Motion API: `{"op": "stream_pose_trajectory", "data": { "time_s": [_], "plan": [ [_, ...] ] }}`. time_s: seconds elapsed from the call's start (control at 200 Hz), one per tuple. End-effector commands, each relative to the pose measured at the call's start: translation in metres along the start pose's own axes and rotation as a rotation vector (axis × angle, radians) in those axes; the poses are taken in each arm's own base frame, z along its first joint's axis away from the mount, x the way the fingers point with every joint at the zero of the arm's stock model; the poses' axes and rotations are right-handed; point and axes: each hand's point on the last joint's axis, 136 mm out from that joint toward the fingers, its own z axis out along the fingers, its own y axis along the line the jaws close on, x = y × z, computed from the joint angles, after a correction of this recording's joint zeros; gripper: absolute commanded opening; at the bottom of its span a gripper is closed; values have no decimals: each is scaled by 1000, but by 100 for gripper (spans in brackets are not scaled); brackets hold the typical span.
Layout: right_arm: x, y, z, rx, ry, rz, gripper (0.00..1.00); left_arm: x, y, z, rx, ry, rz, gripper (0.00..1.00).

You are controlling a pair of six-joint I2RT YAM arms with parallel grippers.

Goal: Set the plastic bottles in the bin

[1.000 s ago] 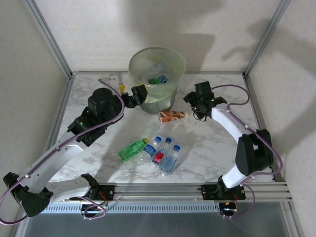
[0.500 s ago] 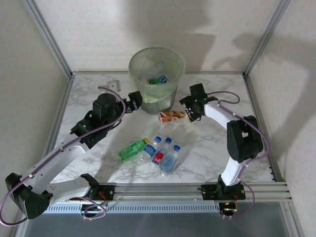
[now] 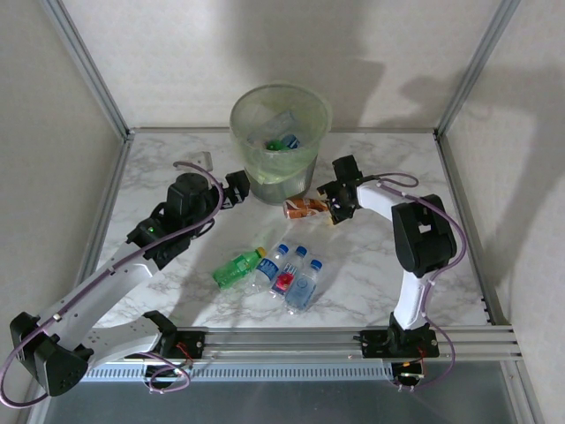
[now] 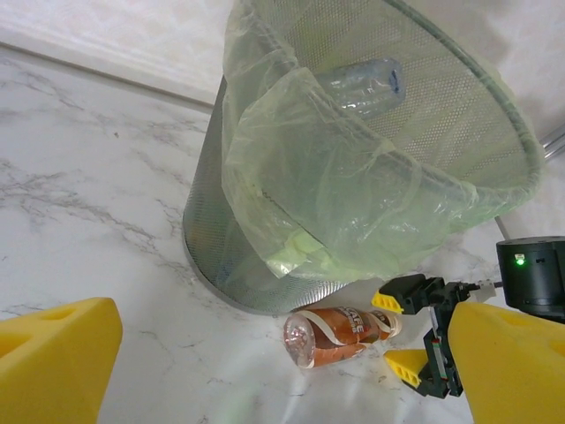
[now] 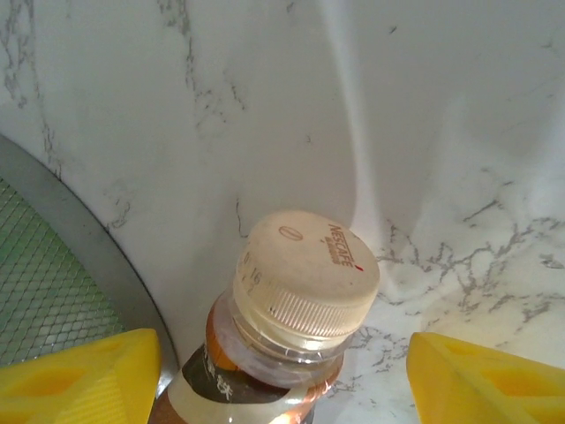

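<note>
Now: pick-up of the brown bottle (image 3: pixel 309 208), lying on the surface (image 3: pixel 380 265) just beside the bin (image 3: pixel 291 168).
Right pincer (image 5: pixel 282 375): jaws apart astride its capped neck, nothing gripped yet.
Left pincer (image 4: pixel 282 371): wide open, empty, near the bin.
Next: probably squeeze the neck, lift above the bin, drop.

High rear view, left wrist facing bin (image 4: pixel 212 238), right wrist close, both sharing brown bottle (image 4: pixel 340 334)
</note>
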Motion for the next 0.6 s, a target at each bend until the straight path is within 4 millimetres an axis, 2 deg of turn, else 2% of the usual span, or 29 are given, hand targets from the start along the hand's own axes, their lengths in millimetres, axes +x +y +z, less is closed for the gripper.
{"op": "stream_pose_trajectory", "data": {
  "time_s": [0.0, 0.225, 0.315, 0.596],
  "plan": [
    [0, 9, 6, -16, -1, 21, 71, 6, 9, 0, -25, 18, -8, 94],
    [0, 2, 15, 9, 0, 31, 58, 6, 10, 1, -23, 19, -3, 92],
    [-1, -2, 17, 22, -4, 32, 49, 6, 10, 1, -20, 21, -2, 91],
    [-4, -4, 3, 4, -39, 14, 35, 6, 10, 1, -20, 28, -5, 91]
  ]
}}
